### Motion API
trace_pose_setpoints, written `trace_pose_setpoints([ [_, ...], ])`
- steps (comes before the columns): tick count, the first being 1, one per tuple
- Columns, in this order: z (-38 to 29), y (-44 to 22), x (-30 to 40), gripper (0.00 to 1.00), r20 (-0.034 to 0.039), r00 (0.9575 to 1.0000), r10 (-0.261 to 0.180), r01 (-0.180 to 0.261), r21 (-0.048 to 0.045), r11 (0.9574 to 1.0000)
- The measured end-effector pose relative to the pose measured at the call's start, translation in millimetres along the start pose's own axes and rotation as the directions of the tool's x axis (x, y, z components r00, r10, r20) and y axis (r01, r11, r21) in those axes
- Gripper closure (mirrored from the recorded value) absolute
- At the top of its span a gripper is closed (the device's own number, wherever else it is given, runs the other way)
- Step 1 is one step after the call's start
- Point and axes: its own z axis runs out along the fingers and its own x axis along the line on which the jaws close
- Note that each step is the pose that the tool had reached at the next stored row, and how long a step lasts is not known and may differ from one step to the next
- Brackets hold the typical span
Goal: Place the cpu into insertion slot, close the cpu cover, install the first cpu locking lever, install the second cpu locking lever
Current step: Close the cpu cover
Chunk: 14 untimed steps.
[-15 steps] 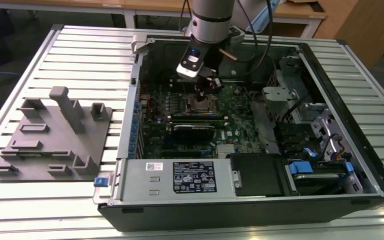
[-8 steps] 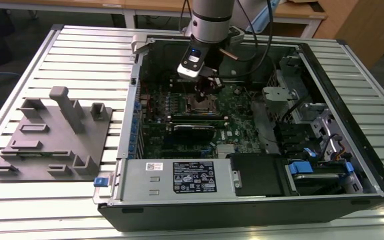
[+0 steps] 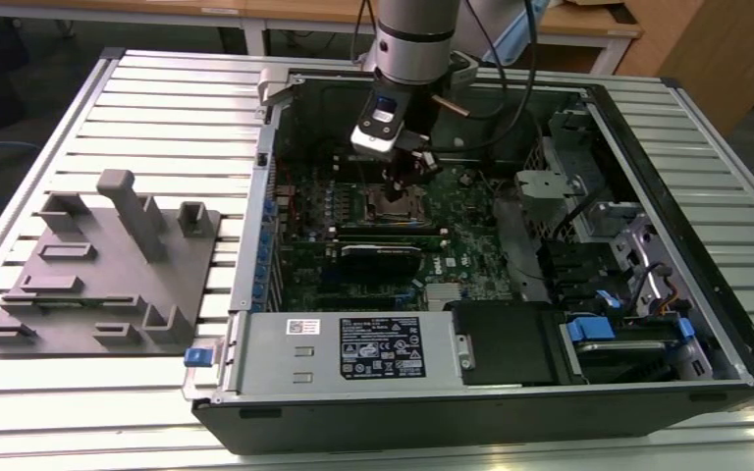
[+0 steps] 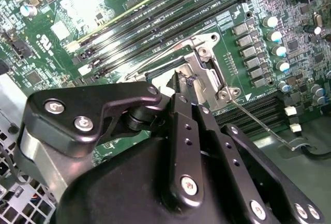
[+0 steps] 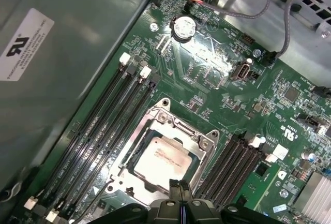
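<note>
Here, the closed, empty gripper sits beside the cpu seated in the insertion slot; chip likely light, rigid, fragile, held by edges

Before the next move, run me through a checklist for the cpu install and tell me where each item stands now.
1. Cpu seated flat, not tilted: ok.
2. Cover down around the cpu: ok, it looks flat in the first wrist view.
3. Lever latched: not ok, it juts out unhooked.
4. Jaws shut, tips at the cover's edge: ok.
5. Jaws actually touching the cover: cannot tell.
</note>
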Motion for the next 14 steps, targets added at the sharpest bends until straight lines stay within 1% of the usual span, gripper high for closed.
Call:
trace_pose_setpoints([
  [2, 0.1, 0.0, 0.0, 0.90, 0.0013, 0.9997, -0.025, 0.025, -0.0017, 0.9997],
  [4, 0.4, 0.1, 0.1, 0.90, 0.0028, 0.9983, -0.057, 0.058, -0.0044, 0.9983],
  [7, 1.0, 0.1, 0.1, 0.90, 0.0055, 0.9937, -0.112, 0.112, -0.0089, 0.9936],
  [10, 1.5, 0.1, 0.1, 0.90, 0.0085, 0.9863, -0.165, 0.165, -0.0128, 0.9862],
  [14, 1.9, 0.1, 0.2, 0.90, 0.0122, 0.9735, -0.228, 0.229, -0.0174, 0.9734],
])
